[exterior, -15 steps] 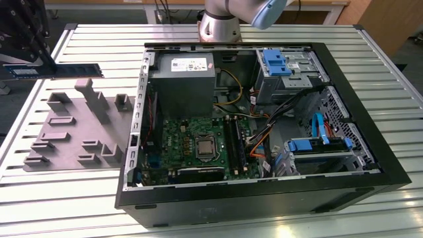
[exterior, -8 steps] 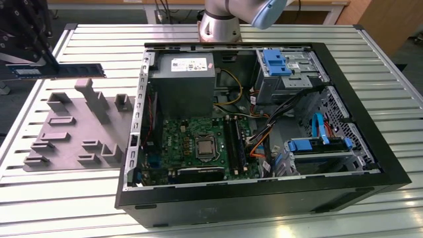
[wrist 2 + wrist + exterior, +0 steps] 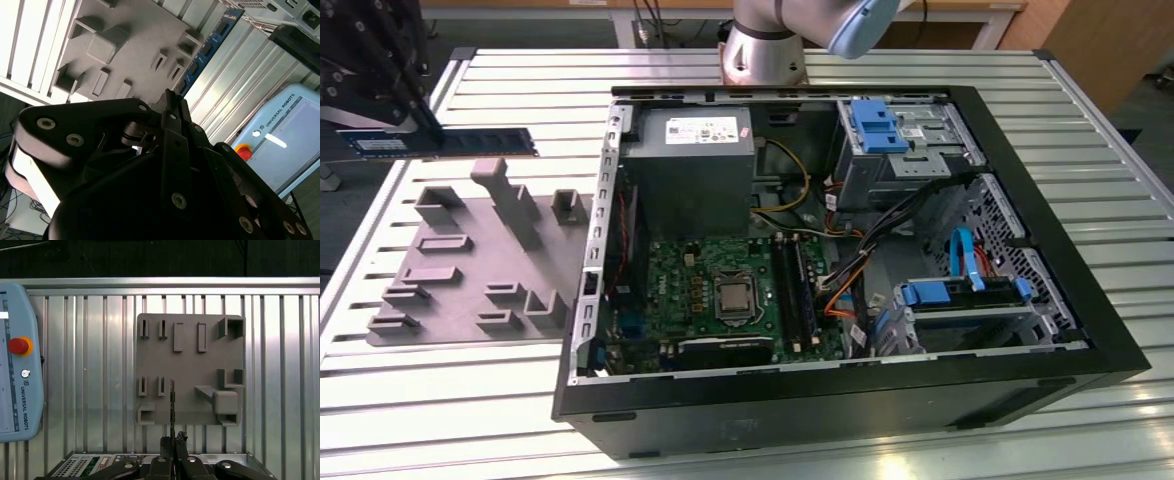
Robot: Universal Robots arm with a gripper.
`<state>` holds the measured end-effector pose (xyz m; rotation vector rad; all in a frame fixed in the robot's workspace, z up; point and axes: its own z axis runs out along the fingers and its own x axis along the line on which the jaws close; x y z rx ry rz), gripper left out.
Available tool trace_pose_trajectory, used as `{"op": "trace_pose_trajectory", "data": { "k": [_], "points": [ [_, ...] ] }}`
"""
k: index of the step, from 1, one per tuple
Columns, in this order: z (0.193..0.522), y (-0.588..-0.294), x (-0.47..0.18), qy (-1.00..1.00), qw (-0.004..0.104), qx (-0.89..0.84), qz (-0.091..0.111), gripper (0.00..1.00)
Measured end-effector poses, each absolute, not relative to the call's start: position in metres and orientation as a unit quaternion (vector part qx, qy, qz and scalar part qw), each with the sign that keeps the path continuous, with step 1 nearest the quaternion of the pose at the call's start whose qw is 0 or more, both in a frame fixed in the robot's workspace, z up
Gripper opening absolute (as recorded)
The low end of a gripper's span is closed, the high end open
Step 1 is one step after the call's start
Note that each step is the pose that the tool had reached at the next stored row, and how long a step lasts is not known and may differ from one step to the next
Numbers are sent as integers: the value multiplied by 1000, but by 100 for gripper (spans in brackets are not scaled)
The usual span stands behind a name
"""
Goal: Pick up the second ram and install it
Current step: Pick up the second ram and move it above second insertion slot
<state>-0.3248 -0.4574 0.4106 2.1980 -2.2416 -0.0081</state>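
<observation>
My gripper (image 3: 403, 128) hangs at the exterior view's far left, above the slatted table, shut on the second ram (image 3: 454, 142). The ram is a long dark blue stick and juts level from the fingers toward the open computer case (image 3: 854, 400). It hovers over the far edge of the grey fixture plate (image 3: 467, 260). In the first wrist view the second ram (image 3: 172, 405) appears edge-on between the fingertips (image 3: 179, 440). In the second wrist view the second ram (image 3: 205, 50) runs out past the gripper (image 3: 170, 102). The green motherboard (image 3: 720, 290) with its black slots (image 3: 794, 290) lies inside the case.
The grey fixture plate (image 3: 190, 370) has raised posts and pockets. A power supply (image 3: 694, 170), drive cages (image 3: 907, 140) and loose cables (image 3: 854, 280) crowd the case. A teach pendant (image 3: 17, 365) lies on the table. The arm's base (image 3: 767, 50) stands behind the case.
</observation>
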Motion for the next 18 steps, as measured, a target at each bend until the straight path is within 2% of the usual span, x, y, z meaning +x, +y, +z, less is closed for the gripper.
{"op": "trace_pose_trajectory", "data": {
  "k": [18],
  "points": [
    [411, -457, -318, -714, 1, 700, -3, 14]
  ]
}}
